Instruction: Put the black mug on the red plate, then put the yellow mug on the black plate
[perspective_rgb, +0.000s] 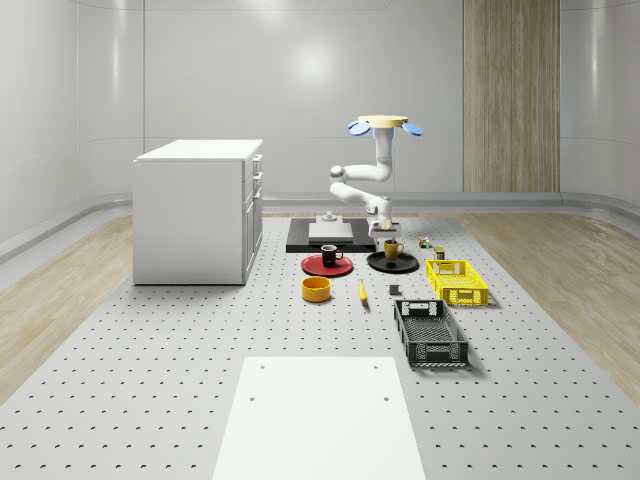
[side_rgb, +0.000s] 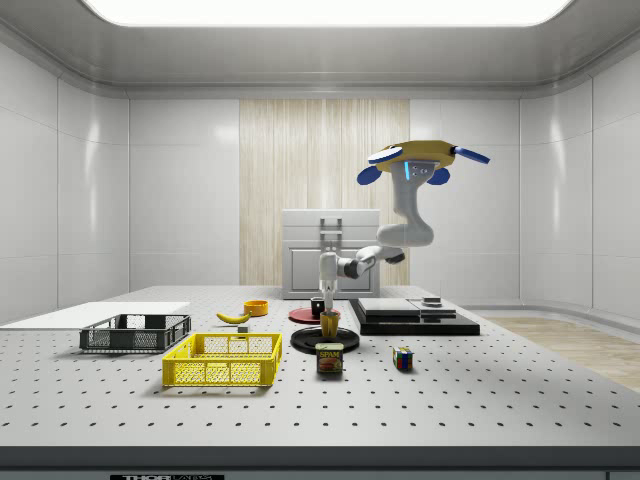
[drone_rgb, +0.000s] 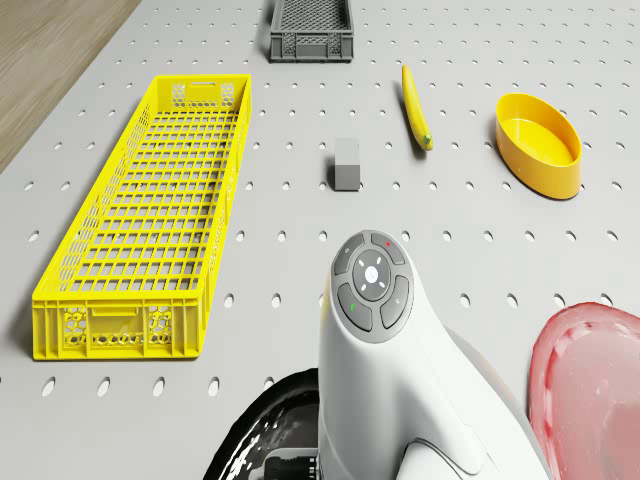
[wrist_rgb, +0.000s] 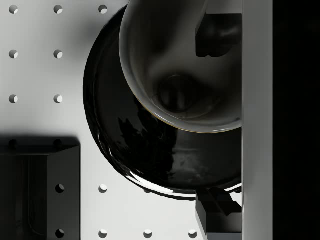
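Observation:
The yellow mug (perspective_rgb: 392, 250) stands upright on the black plate (perspective_rgb: 404, 265). The black mug (perspective_rgb: 330, 254) stands on the red plate (perspective_rgb: 318, 267) beside it. My drone (perspective_rgb: 385, 125) hovers high over the dark platform (perspective_rgb: 300, 240) behind the plates, with the arm bent down. My gripper (perspective_rgb: 385, 236) points down right over the yellow mug (side_rgb: 330, 322). In the wrist view the gripper (wrist_rgb: 215, 122) is open: one dark fingertip (wrist_rgb: 215, 35) is over the yellow mug's (wrist_rgb: 170, 60) inside, the other outside its rim, above the black plate (wrist_rgb: 145, 155).
In front of the plates lie an orange bowl (perspective_rgb: 317, 289), a banana (perspective_rgb: 362, 291), a small grey block (drone_rgb: 346, 176), a yellow crate (perspective_rgb: 457, 281) and a black crate (perspective_rgb: 430, 333). A can (side_rgb: 330, 358) and a colour cube (side_rgb: 402, 358) sit near the black plate. A white cabinet (perspective_rgb: 198, 210) stands at the whole-scene view's left.

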